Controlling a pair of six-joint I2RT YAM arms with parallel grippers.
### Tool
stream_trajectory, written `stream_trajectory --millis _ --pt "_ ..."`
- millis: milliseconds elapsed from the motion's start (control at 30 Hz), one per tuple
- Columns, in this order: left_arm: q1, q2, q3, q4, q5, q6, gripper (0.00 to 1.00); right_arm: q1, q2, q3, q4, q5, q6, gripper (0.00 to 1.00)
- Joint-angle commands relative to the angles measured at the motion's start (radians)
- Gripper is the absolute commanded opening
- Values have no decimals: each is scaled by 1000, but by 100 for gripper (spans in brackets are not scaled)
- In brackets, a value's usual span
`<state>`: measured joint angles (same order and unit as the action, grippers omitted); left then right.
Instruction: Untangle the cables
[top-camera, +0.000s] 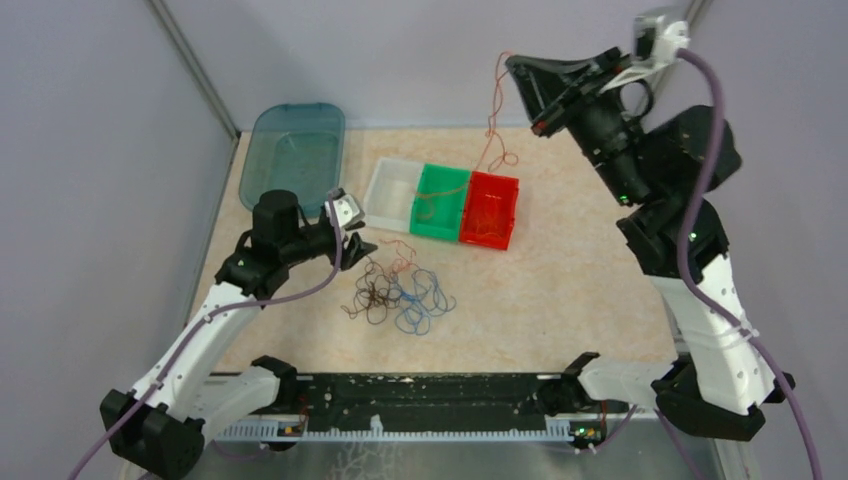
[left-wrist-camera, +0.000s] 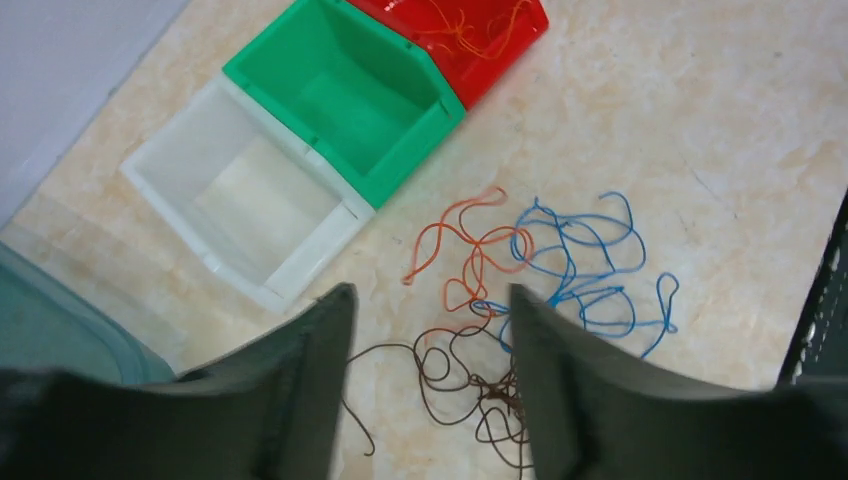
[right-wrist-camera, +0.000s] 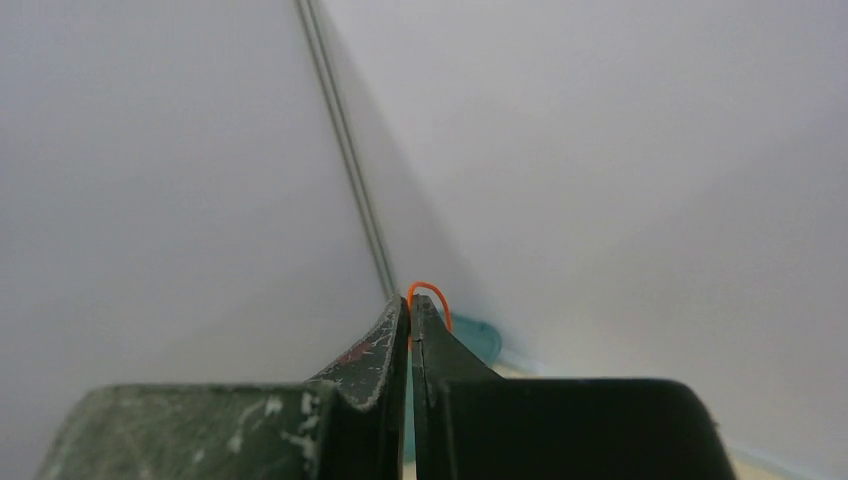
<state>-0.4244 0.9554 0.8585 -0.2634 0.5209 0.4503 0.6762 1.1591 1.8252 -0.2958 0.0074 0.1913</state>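
Observation:
A tangle of thin cables (top-camera: 398, 292) lies on the table: blue (left-wrist-camera: 585, 262), red-orange (left-wrist-camera: 465, 240) and dark brown (left-wrist-camera: 470, 375) loops. My left gripper (left-wrist-camera: 430, 310) is open and empty, hovering above the tangle's left side; it also shows in the top view (top-camera: 355, 235). My right gripper (top-camera: 515, 65) is raised high at the back and shut on a red-orange cable (right-wrist-camera: 428, 290). That cable (top-camera: 492, 120) hangs down over the green bin, and more orange cable lies (left-wrist-camera: 470, 25) in the red bin.
A white bin (top-camera: 392, 190), the empty green bin (top-camera: 440, 202), and the red bin stand in a row behind the tangle. A teal lid (top-camera: 295, 150) lies at the back left. A black rail (top-camera: 420, 395) runs along the near edge.

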Motion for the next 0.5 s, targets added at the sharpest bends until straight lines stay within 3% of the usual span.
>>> stream_trajectory --millis 0,67,100,467 --pt "40 -16 22 -144 223 -44 74 -6 -53 115 165 22 5 0" --pt "41 -41 27 -108 332 -92 93 -7 -46 92 170 -3 34 0" --pt "40 -52 25 -81 363 -116 96 -7 -43 81 178 -8 46 0" --pt "37 -10 40 -46 381 -102 96 -7 -12 87 193 -57 92 0"
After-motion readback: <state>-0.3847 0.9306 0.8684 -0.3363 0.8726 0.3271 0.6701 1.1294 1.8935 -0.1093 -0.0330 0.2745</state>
